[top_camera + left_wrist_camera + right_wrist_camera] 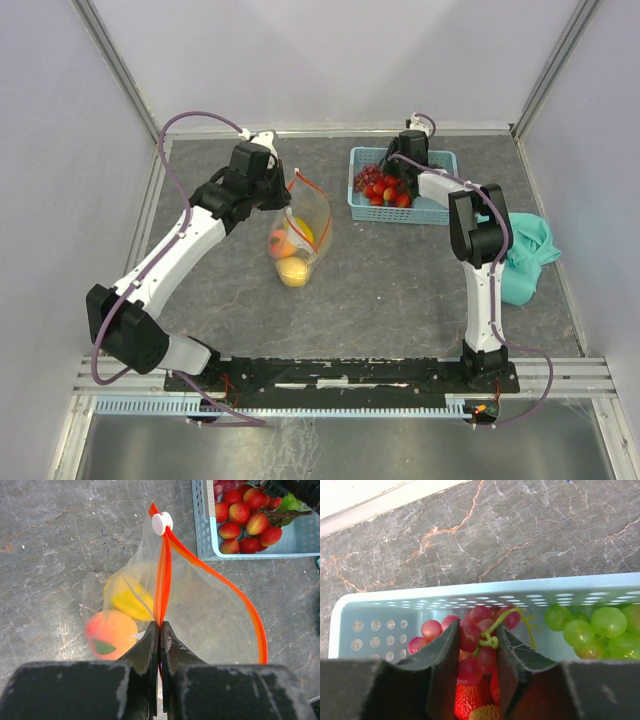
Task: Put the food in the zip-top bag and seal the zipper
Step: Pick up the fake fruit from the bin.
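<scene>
Right jaws straddling grapes (pixel 469 636), left jaws pinching zipper (pixel 162 585)

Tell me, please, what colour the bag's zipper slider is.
The slider is white; left wrist view.

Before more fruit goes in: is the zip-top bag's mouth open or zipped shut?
Open: on the zip-top bag, the zipper halves bow apart, white slider parked at one end.
</scene>
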You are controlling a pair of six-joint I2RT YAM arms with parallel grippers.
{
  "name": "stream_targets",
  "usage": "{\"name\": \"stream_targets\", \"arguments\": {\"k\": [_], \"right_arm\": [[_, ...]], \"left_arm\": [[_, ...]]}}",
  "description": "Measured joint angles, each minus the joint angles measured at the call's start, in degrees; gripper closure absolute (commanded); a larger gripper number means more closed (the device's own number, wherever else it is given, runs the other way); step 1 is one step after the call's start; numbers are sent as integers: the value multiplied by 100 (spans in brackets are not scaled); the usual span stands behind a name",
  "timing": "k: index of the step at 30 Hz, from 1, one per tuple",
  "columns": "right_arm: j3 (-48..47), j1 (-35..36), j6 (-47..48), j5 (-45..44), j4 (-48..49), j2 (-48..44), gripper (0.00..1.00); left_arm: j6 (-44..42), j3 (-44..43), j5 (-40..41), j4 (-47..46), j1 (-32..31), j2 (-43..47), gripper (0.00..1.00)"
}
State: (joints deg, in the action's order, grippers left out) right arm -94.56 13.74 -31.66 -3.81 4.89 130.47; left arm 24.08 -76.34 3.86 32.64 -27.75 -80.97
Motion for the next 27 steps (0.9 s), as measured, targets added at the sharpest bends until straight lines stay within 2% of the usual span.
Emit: {"name": "stream_targets", "arguments": {"k": [3, 11, 20, 27], "right_arm": [[197, -4, 111, 79, 240, -59, 79], [675, -35, 535, 404, 376, -549, 94], [813, -35, 885, 811, 328, -1167, 99], [953, -35, 1187, 944, 107, -1825, 99]], "left_arm": [[-4, -24, -20, 4, 0, 0, 97], [-129, -70, -129, 11, 0, 0, 97], [-160, -70, -155, 9, 0, 13, 97], [-166, -70, -271, -4, 0, 83, 97]]}}
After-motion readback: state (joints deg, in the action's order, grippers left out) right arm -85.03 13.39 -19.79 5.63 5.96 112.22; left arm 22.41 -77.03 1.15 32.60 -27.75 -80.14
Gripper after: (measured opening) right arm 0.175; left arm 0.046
